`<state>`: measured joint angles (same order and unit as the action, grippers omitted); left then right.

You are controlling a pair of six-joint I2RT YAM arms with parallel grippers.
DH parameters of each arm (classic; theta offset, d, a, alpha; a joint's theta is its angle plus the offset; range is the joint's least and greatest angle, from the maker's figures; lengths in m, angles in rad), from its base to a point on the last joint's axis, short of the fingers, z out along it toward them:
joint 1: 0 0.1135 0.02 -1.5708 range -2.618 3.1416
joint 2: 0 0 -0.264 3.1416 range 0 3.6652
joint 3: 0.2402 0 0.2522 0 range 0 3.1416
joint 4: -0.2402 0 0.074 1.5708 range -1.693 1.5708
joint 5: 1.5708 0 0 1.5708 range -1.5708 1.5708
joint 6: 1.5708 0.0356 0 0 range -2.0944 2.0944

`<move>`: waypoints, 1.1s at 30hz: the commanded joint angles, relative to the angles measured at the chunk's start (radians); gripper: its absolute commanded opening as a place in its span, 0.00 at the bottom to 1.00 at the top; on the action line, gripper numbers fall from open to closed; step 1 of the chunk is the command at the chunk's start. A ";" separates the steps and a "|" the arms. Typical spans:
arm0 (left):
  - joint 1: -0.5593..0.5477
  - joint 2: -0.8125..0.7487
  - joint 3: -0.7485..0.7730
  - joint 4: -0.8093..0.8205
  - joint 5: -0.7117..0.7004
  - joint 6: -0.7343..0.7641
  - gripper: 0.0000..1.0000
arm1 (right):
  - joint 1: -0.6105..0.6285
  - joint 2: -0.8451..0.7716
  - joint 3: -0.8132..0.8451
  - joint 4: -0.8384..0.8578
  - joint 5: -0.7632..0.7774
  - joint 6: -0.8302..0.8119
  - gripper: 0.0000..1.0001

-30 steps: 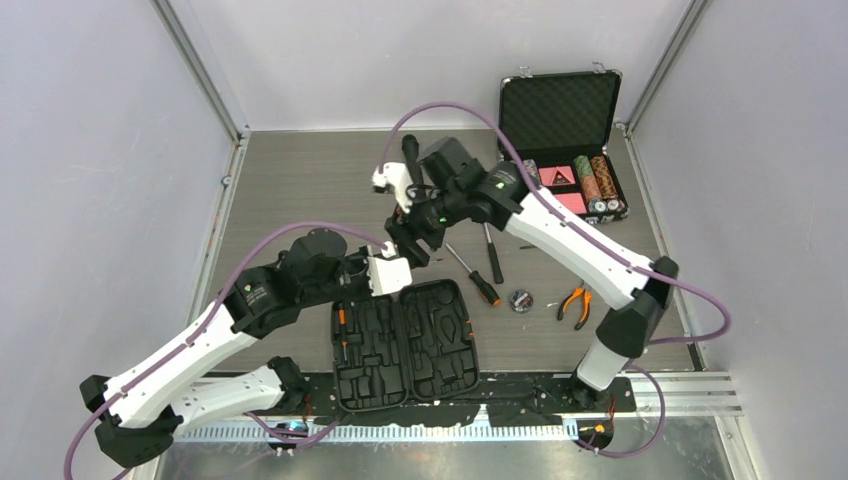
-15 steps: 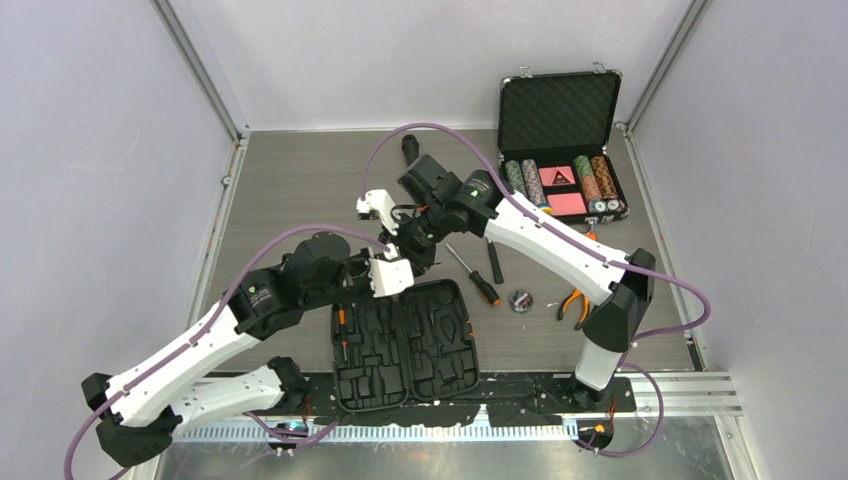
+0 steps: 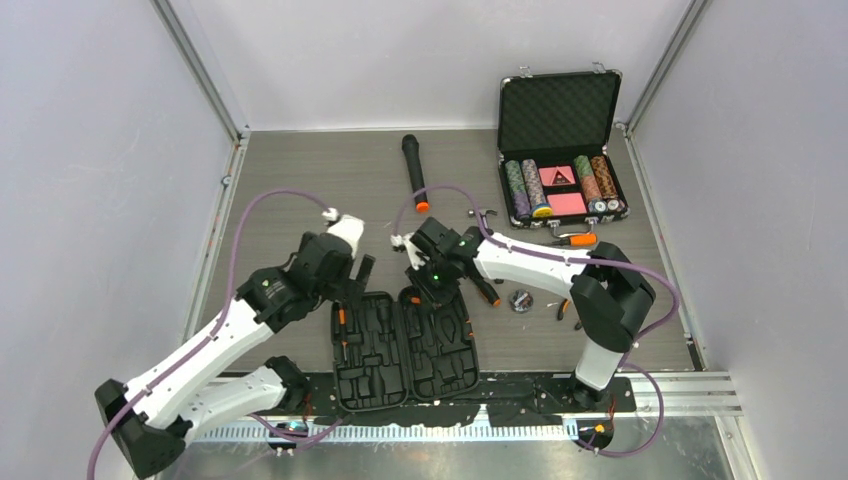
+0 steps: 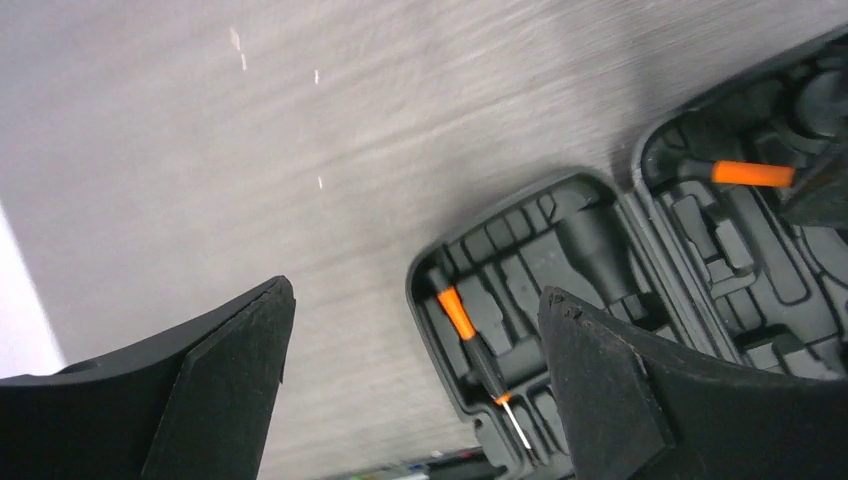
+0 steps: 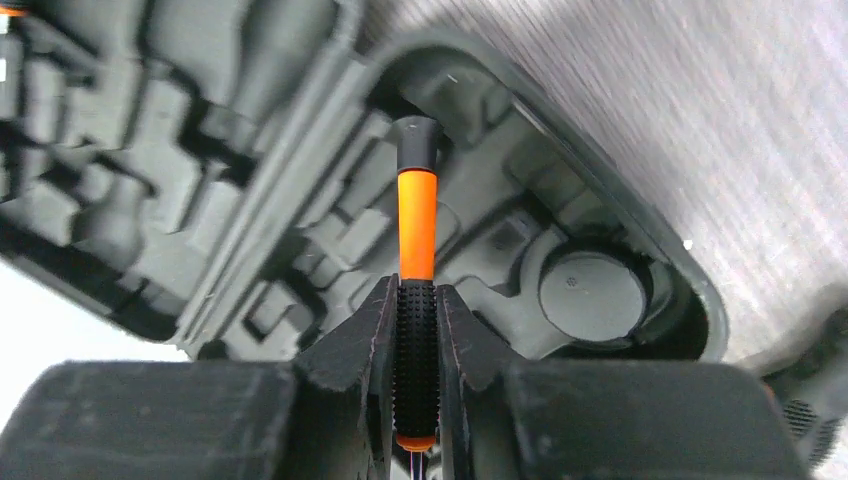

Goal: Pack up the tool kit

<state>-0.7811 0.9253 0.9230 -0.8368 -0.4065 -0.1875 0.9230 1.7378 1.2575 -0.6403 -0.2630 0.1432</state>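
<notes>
The tool kit [image 3: 375, 352] lies open near the table's front edge, its moulded slots facing up. One small orange-black screwdriver [image 4: 470, 335] sits in a slot of the left half. My right gripper [image 3: 428, 288] is shut on another small orange-black screwdriver [image 5: 417, 300], held low over the far end of the case's right half [image 5: 590, 285], beside a round recess. My left gripper [image 4: 415, 290] hangs open and empty above the case's far left corner [image 4: 520, 250], in the top view [image 3: 362, 270] just left of the right gripper.
A black microphone [image 3: 413, 170] with an orange end lies at the back. A poker chip case [image 3: 560, 150] stands open at the back right. Pliers [image 3: 572, 305], a small round object [image 3: 520, 300] and an orange-ended tool [image 3: 578, 240] lie right of the kit, partly under the right arm.
The right gripper shut on the small screwdriver next to the left gripper and carried it down over the case. The left gripper opened and drew back to the left.
</notes>
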 commanded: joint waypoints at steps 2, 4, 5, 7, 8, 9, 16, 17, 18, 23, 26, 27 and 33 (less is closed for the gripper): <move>0.105 -0.111 -0.140 -0.022 0.094 -0.367 0.93 | -0.005 -0.050 -0.130 0.201 0.152 0.171 0.06; 0.132 -0.124 -0.184 -0.009 0.128 -0.409 0.93 | -0.030 -0.050 -0.168 0.225 0.210 0.182 0.06; 0.145 -0.130 -0.200 0.001 0.144 -0.429 0.93 | -0.042 -0.050 -0.178 0.239 0.223 0.188 0.06; 0.169 -0.135 -0.234 0.024 0.168 -0.469 0.92 | -0.083 -0.042 -0.194 0.251 0.272 0.185 0.06; 0.178 -0.139 -0.250 0.039 0.176 -0.486 0.92 | -0.110 -0.032 -0.194 0.253 0.311 0.180 0.06; 0.186 -0.140 -0.266 0.057 0.185 -0.498 0.92 | -0.122 -0.026 -0.191 0.257 0.329 0.163 0.06; 0.209 -0.080 -0.328 0.205 0.291 -0.559 0.90 | -0.201 0.035 -0.081 0.281 0.478 0.050 0.06; 0.209 -0.066 -0.330 0.217 0.298 -0.565 0.89 | -0.204 0.037 -0.051 0.275 0.480 0.043 0.06; 0.210 -0.052 -0.332 0.231 0.309 -0.571 0.88 | -0.205 0.034 -0.034 0.256 0.474 0.035 0.06; 0.226 -0.016 -0.366 0.303 0.286 -0.623 0.80 | -0.143 -0.076 0.004 0.241 0.448 0.108 0.06; 0.289 -0.011 -0.399 0.326 0.272 -0.658 0.74 | -0.079 -0.113 0.013 0.252 0.471 0.222 0.06; 0.317 -0.012 -0.416 0.343 0.285 -0.664 0.72 | -0.046 -0.117 0.017 0.257 0.484 0.244 0.06; 0.390 -0.003 -0.473 0.441 0.445 -0.681 0.54 | 0.073 -0.032 0.070 0.329 0.520 0.442 0.06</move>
<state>-0.4114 0.9154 0.4660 -0.5095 -0.0700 -0.8349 0.9352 1.6634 1.2610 -0.3817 0.2016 0.4145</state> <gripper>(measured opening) 0.605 0.211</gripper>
